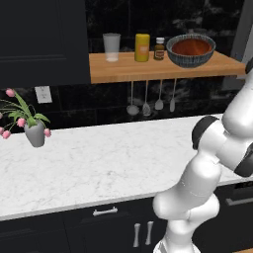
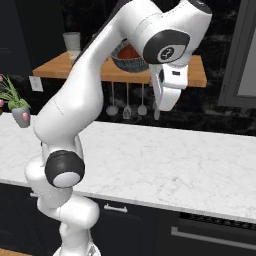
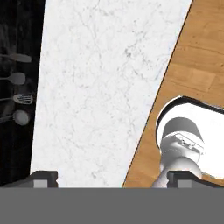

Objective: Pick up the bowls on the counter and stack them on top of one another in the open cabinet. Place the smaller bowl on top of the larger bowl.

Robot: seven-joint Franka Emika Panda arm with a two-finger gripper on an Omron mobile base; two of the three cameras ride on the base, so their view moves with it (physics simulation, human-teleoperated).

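Left base view: smaller bowl (image 1: pixel 192 47) sits inside larger bowl (image 1: pixel 190 51) on open cabinet (image 1: pixel 163 67), w/ cup (image 1: pixel 111 47), yellow jar (image 1: pixel 142 47), bottle (image 1: pixel 159 49) alongside; counter (image 1: pixel 99 163) below. Right base view: arm hides most of the bowls; gripper (image 2: pixel 158 114) hangs over counter. Hand view: fingertips (image 3: pixel 43 178) wide apart, released, nothing held; utensils (image 3: pixel 17 98) along backsplash.

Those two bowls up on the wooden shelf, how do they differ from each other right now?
The red-brown bowl is smaller and sits nested inside the grey bowl, which stands directly on the wooden shelf. The red-brown bowl is smooth and glossy; the grey bowl has a ribbed, dark outside. The grey bowl's rim rings the red-brown bowl all round. Both are round, upright and stacked together at the right end of the shelf, beside a small brown bottle.
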